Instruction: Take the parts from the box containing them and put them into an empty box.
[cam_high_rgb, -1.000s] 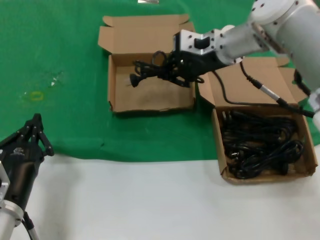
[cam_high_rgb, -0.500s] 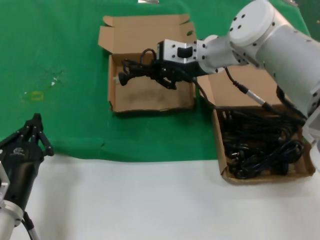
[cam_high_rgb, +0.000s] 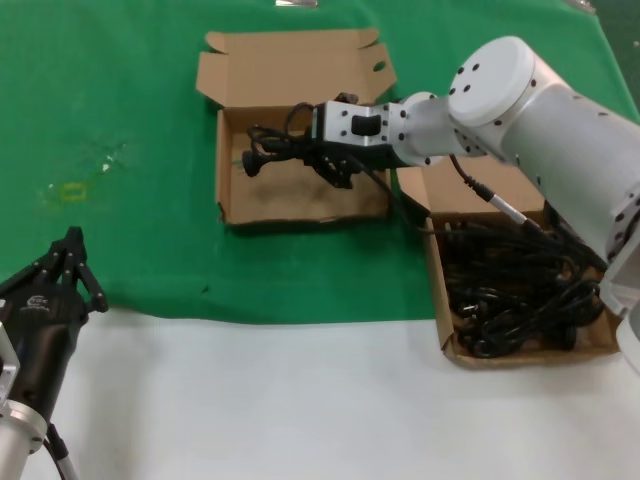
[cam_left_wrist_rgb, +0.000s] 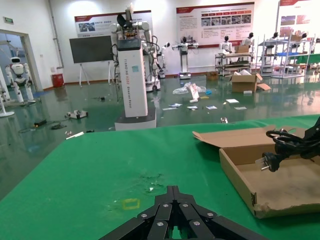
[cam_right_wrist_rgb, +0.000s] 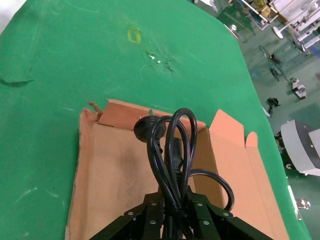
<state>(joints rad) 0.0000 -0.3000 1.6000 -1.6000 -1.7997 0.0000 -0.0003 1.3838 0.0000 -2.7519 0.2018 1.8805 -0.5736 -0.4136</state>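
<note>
My right gripper is shut on a coiled black power cord and holds it over the empty cardboard box on the green cloth. In the right wrist view the cord hangs from the gripper above that box's bare floor. The cord's plug also shows in the left wrist view. The box containing the other cords stands to the right, with several black cords piled in it. My left gripper is shut and parked at the near left, its tips over the cloth.
Both boxes have their lids folded open at the back. A white table strip runs along the near edge of the green cloth. A small yellow mark sits on the cloth at the left.
My right gripper has carried the cord leftward and lowered it a little over the empty box. The left arm has not moved.
</note>
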